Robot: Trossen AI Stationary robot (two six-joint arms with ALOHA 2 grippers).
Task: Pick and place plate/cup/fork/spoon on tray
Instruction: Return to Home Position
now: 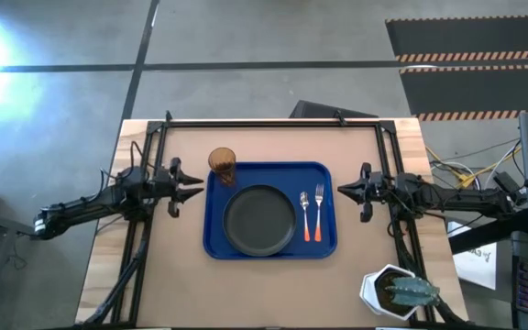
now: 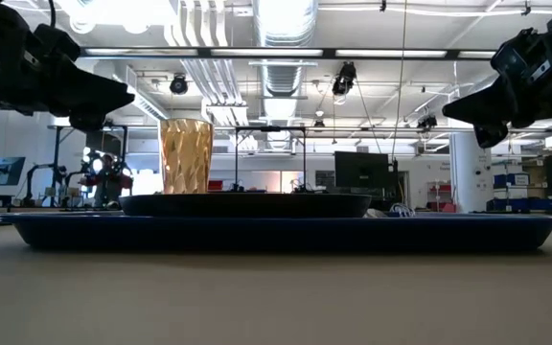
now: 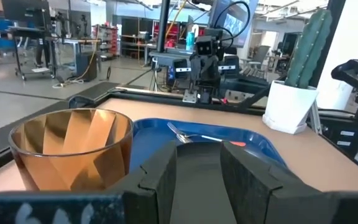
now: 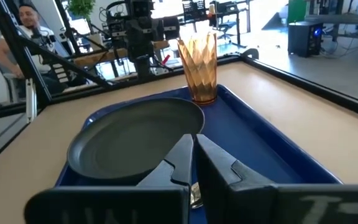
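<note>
the blue tray (image 1: 328, 240) is lying in the middle of the table (image 1: 154, 275), and all four pieces are sitting inside its rim. the black plate (image 1: 259, 220) is filling the tray's middle. the amber cup (image 1: 223, 165) is standing upright in the tray's corner on the left arm's side, the one at the top of the high view, just beside the plate. the spoon (image 1: 305, 220) and the fork (image 1: 319, 202) are lying side by side between the plate and the tray's right end, the fork nearer the rim.

the left gripper (image 1: 198, 187) is hovering just off the tray's left end, its jaws standing slightly spread and holding nothing. the right gripper (image 1: 342, 190) is hovering just off the tray's right end, jaws pressed nearly together, empty.
</note>
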